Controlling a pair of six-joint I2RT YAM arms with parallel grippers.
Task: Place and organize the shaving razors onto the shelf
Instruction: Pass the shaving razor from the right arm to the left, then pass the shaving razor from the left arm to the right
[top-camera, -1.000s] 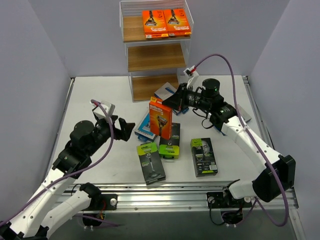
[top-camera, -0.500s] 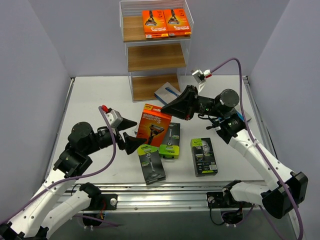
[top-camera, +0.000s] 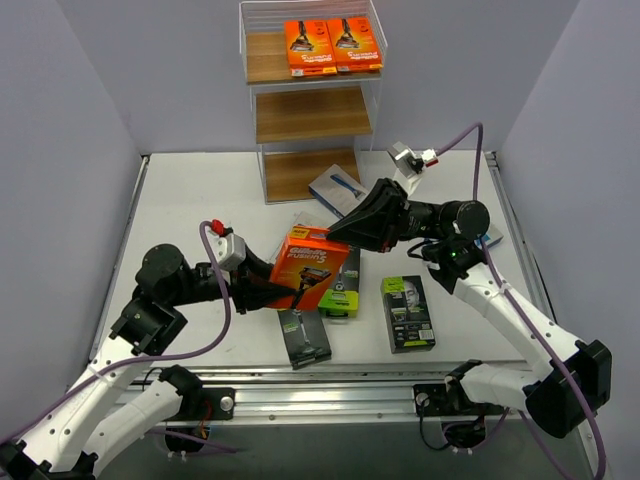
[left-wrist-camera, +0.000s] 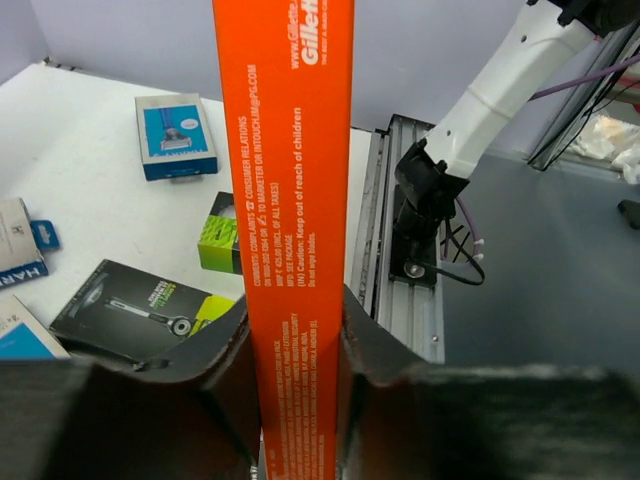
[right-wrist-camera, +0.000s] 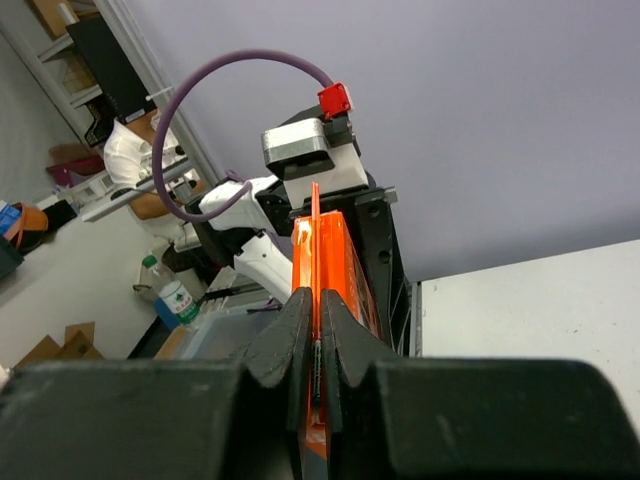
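An orange razor pack (top-camera: 312, 262) hangs tilted over the table's middle, held from both ends. My left gripper (top-camera: 281, 292) is shut on its lower left edge, and in the left wrist view both fingers press the pack's (left-wrist-camera: 290, 200) broad faces at my left gripper (left-wrist-camera: 295, 315). My right gripper (top-camera: 341, 234) is shut on the pack's thin top flap (right-wrist-camera: 314, 215), pinched at my right gripper (right-wrist-camera: 314, 300). The shelf (top-camera: 262, 92) stands at the back with two orange packs (top-camera: 330, 45) on its fenced top tier. Three black-and-green packs (top-camera: 303, 335) (top-camera: 408, 312) (top-camera: 341, 287) lie below.
A blue-and-white pack (top-camera: 338, 190) lies by the shelf's foot, and another (left-wrist-camera: 175, 135) shows in the left wrist view. An aluminium rail (top-camera: 380, 385) runs along the near table edge. Grey walls close in both sides.
My left gripper moved in under the orange pack and closed on its lower edge. The right gripper kept its hold while the pack tipped from upright to a slant.
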